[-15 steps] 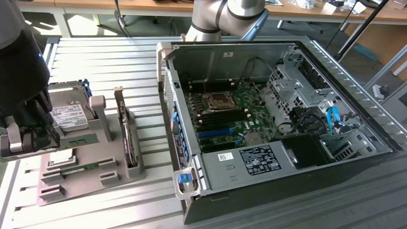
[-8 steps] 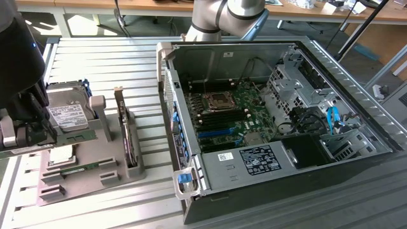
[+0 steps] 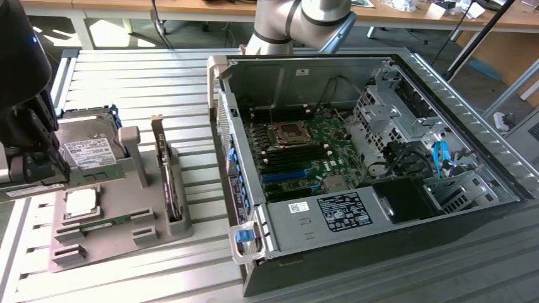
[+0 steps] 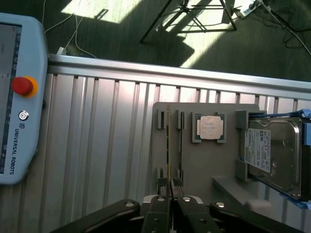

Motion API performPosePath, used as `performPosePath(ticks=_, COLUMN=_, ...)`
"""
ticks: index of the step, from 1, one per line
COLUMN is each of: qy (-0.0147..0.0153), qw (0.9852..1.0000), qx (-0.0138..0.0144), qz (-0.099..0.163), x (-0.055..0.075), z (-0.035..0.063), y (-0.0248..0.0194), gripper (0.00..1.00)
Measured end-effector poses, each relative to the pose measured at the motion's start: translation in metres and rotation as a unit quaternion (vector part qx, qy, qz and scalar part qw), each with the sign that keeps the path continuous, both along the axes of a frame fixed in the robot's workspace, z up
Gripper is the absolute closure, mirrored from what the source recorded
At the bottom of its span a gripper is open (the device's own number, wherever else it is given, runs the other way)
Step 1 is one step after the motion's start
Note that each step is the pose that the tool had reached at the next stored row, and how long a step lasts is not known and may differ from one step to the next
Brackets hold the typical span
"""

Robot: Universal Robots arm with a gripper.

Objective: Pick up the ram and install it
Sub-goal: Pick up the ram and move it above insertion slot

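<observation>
The ram [image 4: 168, 141] beside the processor chip [image 4: 211, 127] looks light but fragile, so hold its flat sides; whether your pincer [image 4: 170, 195] grips, I cannot tell.

A ribbed metal surface [image 3: 126, 82] is lit in bright patches by sunlight. Pale wooden desks [image 3: 168, 7] are seen along the far side. A dark green carpeted floor [image 4: 121, 34] is crossed by sunlit patches; thin cables [image 4: 76, 36] and dark stand legs [image 4: 156, 22] are seen on it.
</observation>
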State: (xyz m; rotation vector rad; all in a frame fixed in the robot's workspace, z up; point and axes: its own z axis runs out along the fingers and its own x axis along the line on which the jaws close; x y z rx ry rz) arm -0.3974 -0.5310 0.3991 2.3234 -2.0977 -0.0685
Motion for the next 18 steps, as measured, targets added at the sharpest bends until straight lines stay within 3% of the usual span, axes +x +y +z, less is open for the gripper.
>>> performPosePath(ticks=11, qy=0.0001, qw=1.0, qx=-0.0003, qz=0.0, x=0.001, z=0.0037, y=0.0, gripper=0.88)
performPosePath(ticks=18, qy=0.0, qw=1.0, qx=-0.0002, qz=0.0, x=0.018, z=0.0036, y=0.0, gripper=0.88)
